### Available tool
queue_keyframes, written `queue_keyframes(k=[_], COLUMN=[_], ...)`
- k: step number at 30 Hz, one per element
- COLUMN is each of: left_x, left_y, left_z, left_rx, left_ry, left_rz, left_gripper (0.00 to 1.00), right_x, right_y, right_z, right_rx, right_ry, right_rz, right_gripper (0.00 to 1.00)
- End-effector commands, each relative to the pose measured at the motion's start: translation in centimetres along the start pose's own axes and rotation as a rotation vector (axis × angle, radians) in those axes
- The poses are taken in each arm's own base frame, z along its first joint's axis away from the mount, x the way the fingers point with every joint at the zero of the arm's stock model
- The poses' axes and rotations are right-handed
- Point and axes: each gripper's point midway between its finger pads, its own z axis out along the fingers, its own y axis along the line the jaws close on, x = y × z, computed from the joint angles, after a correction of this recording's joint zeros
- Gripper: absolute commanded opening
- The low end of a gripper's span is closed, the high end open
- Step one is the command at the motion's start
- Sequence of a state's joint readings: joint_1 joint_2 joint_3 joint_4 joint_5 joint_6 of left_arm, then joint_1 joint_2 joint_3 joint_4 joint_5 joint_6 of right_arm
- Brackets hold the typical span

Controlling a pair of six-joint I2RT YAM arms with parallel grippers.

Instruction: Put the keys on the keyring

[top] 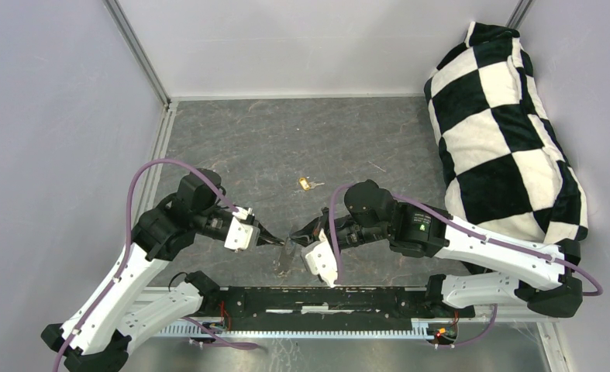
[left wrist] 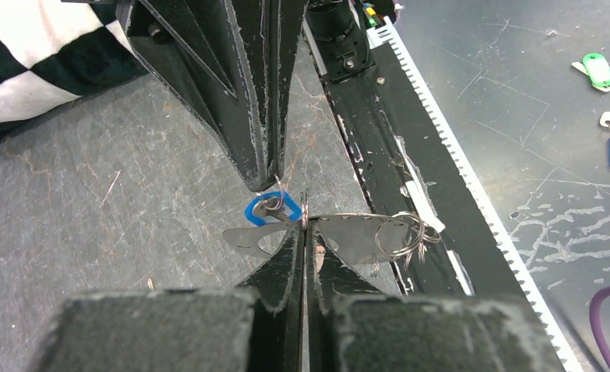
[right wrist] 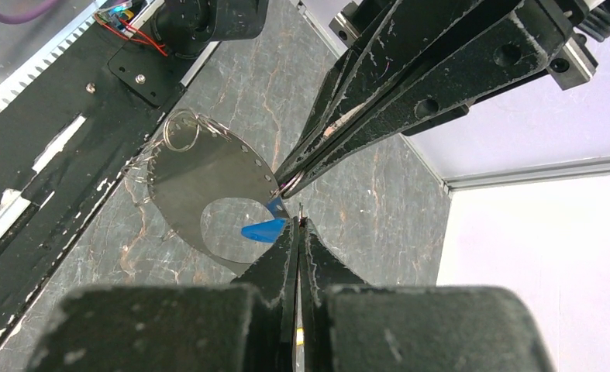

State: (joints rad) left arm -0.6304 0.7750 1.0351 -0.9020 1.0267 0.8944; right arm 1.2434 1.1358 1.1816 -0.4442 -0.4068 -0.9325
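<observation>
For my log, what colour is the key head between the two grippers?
Bright blue key head; left wrist view shows it best.

The keyring (right wrist: 197,182), a flat grey-silver curved band, is pinched in the left claw (left wrist: 305,229). The blue-headed key (left wrist: 270,209) sits at its inner edge, held by the right claw (left wrist: 274,180). The brass key (top: 307,184) lies on the tabletop (top: 247,139), at 12 o'clock from the band.

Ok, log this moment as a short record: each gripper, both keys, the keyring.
left gripper: shut on keyring, at its edge
right gripper: shut on blue key
blue key: held aloft at the keyring's cutout
gold key: lying on table, apart from both grippers
</observation>
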Motion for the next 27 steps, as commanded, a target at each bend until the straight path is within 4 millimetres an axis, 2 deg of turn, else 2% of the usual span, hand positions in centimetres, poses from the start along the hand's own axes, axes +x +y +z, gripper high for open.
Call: queue_keyframes(k=[1,8,27], left_x=[-2.2,-2.2,-1.5], left_y=[0.7,0.8,0.9], left_z=[-0.4,-0.4,-0.3], left_rx=[-0.021,-0.022,-0.028], left_ry=[-0.044,-0.043,-0.024], left_rz=[0.055,0.055,0.036], left_gripper=[0.02,0.02,0.02], right_x=[-0.4,0.0,-1.4], right_y=[-0.1,0.5,0.3], right_z=[-0.7,-0.7,-0.1], right_rx=[0.012,-0.005,-0.034], right_ry=[0.002,0.014,-0.043], right_rz=[-0.016,-0.004,-0.004], right_gripper=[0.00,0.00,0.00])
